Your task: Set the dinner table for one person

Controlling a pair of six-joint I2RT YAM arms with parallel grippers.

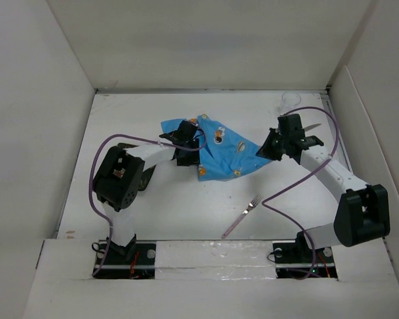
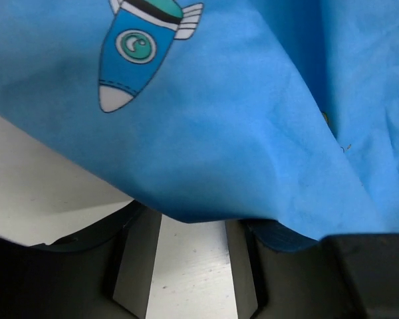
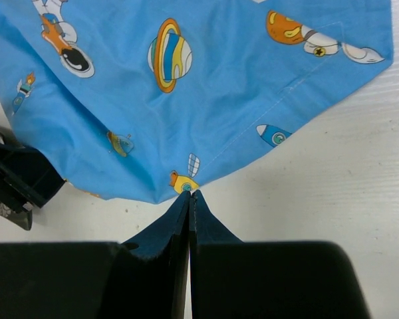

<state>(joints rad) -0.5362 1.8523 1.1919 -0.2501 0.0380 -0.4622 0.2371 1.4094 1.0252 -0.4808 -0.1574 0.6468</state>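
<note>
The blue cartoon-printed placemat (image 1: 219, 151) lies crumpled and stretched between my two grippers on the white dinner table (image 1: 186, 206). My right gripper (image 3: 189, 194) is shut on the placemat's right edge (image 3: 186, 100), pinching it at the fingertips; in the top view this gripper (image 1: 266, 149) is at the cloth's right end. My left gripper (image 1: 186, 143) is at the cloth's left end. In the left wrist view its jaws (image 2: 191, 229) stand apart with bare table between them, and the placemat (image 2: 219, 119) drapes over the tips and hides them.
A fork (image 1: 243, 215) lies on the table in front of the placemat. A knife (image 1: 312, 126) lies by the right arm's wrist. A clear glass (image 1: 291, 101) stands at the back right. A dark object (image 1: 145, 178) is partly hidden under the left arm. White walls surround the table.
</note>
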